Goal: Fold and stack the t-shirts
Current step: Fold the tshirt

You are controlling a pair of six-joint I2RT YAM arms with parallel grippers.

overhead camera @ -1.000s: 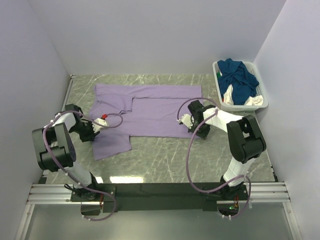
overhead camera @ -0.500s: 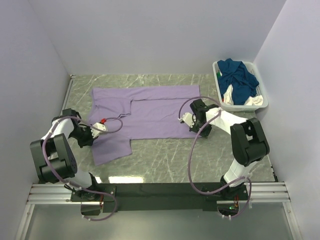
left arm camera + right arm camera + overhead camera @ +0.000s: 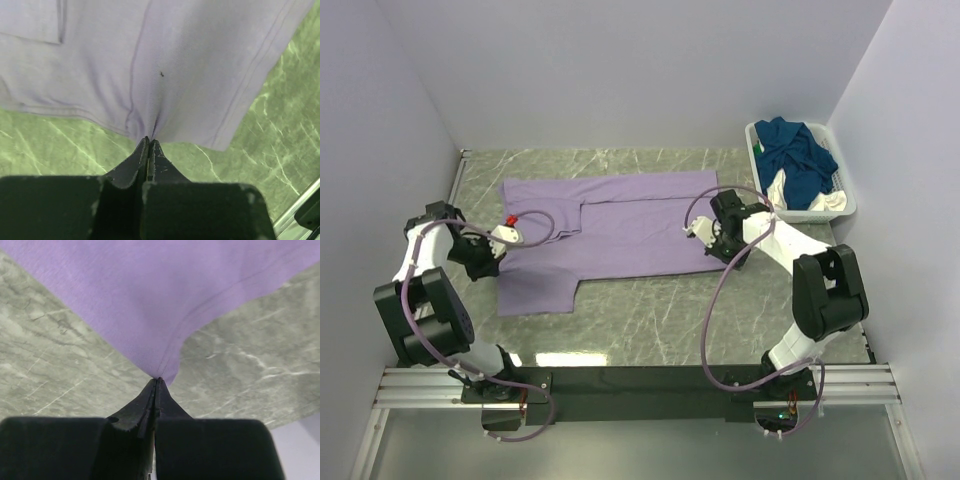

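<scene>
From the top external view, a pale lilac-purple cloth t-shirt [image 3: 620, 225] is lying spread out across the middle of the grey-green marble-patterned table [image 3: 650, 310], with one short sleeve pointing toward the near edge on the left. The left gripper [image 3: 496, 258] is reaching in at the shirt's left edge, and the right gripper [image 3: 718, 248] is sitting at the shirt's near right corner. A white plastic slatted basket [image 3: 820, 214] is standing at the far right of the table, well apart from the purple shirt. Crumpled dark teal-blue t-shirts [image 3: 800, 155] are filling it, and a white cloth [image 3: 778, 190] is showing beneath them.

From the left wrist view, the left gripper [image 3: 149, 142] is pinching the hem of the pale lilac-purple cloth t-shirt [image 3: 165, 65]. Its two black jaws are pressing together with only the fabric between them, and the cloth is puckering into small folds where it enters the tips. The marble table [image 3: 45, 145] is showing on either side below the hem.

From the right wrist view, the right gripper [image 3: 157, 382] is likewise clamping tight on a drawn-out point of the purple shirt's [image 3: 160, 295] stitched edge. The fabric is fanning out from the closed tips, and the table [image 3: 60, 360] is showing on both sides.
</scene>
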